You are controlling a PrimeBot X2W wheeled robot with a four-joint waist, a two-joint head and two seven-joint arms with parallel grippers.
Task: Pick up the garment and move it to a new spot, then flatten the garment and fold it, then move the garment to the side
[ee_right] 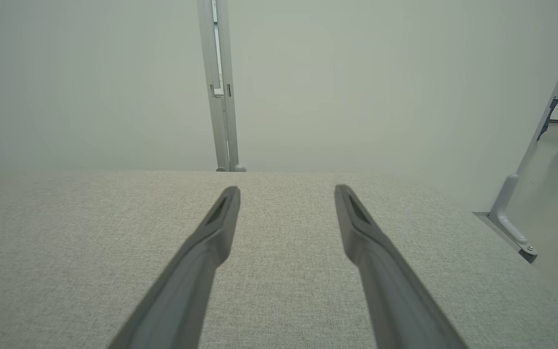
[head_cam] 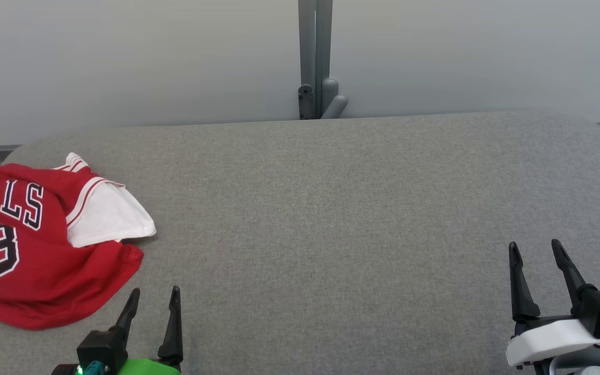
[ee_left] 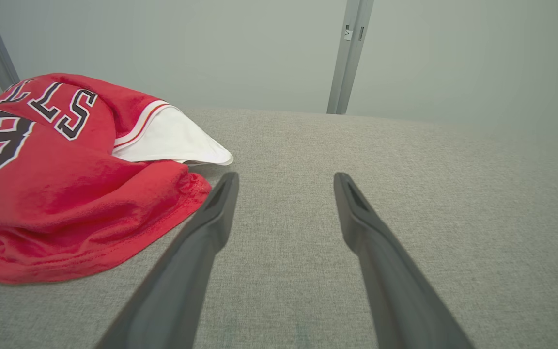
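Two pairs of long dark fingers (head_cam: 172, 333) are spread to their widest over a grey desk (head_cam: 331, 208). The left jaws sit at the near left and the right jaws at the near right, and both are empty. The garment (head_cam: 45, 250), a red basketball jersey, lies crumpled in a loose heap at the left edge of the desk, partly cut off by the head view's left border. Its long axis runs roughly near to far. The stitched red hem faces the near side and the white-and-red striped armhole trim faces the far side, so the dark, white-outlined letters "LLS" and the numeral 3 read upright from the robot's place. The cloth looks like a soft, slightly fuzzy knit rumpled into rounded folds, and a smooth white layer pokes out as a pointed flap on its right. The desk's cover is a coarse woven fabric, rounded at the far corners. The jersey lies just left of and beyond the left jaws; in the left wrist view its hem ends just beside the tip of the left finger (ee_left: 201, 242). The right jaws are well apart from it, across the desk. A grey metal post (head_cam: 314, 57) rises against a pale wall (head_cam: 123, 62) on the far side.
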